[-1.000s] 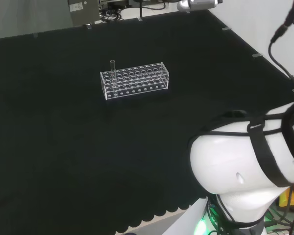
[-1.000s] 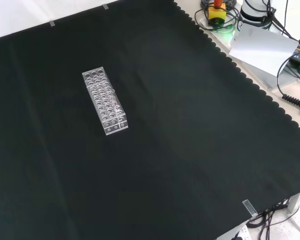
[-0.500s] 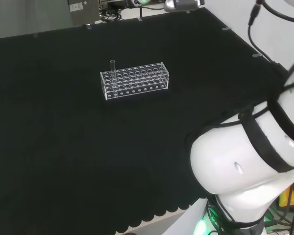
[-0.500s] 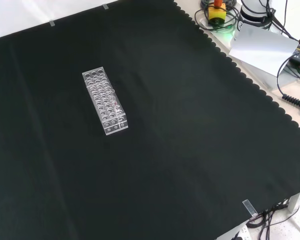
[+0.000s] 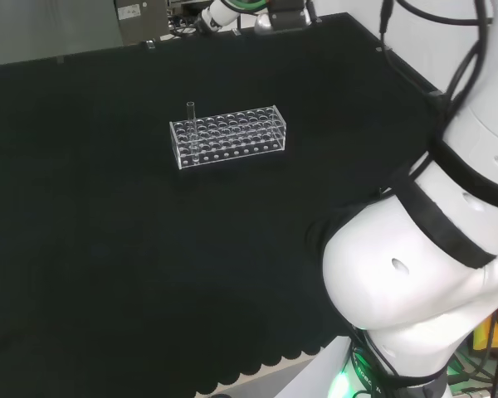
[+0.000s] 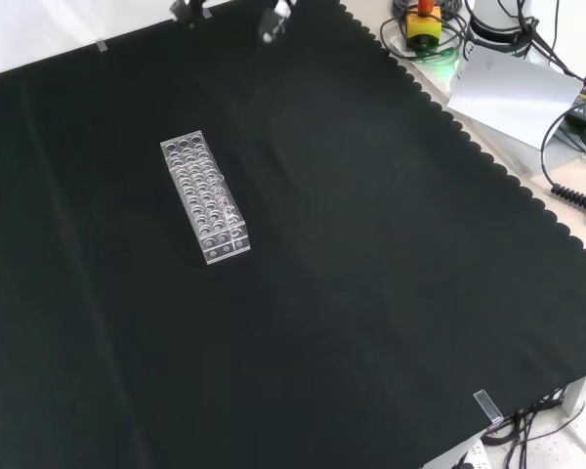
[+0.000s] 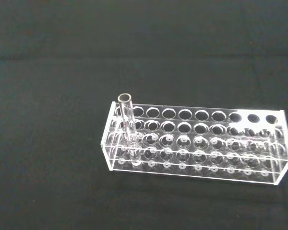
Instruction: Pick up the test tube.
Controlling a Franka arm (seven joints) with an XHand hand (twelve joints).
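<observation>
A clear rectangular plastic test-tube rack (image 5: 228, 136) with rows of round holes stands on the black cloth of the desk (image 5: 108, 249). A single clear glass test tube (image 5: 192, 124) stands upright in a hole at the rack's left end in the head view; in the front view it sits at the end of the rack (image 6: 205, 197) nearer the camera. In the wrist view the test tube (image 7: 128, 128) rises well above the rack's (image 7: 197, 143) top plate, near one corner. Nothing touches the tube or the rack. At the top edge of the front view, parts of the black and white hand (image 6: 274, 20) show above the cloth's far border, well apart from the rack. Whether its fingers are open or closed cannot be told. The arm's large white links (image 5: 415, 274) occupy the right of the head view.
</observation>
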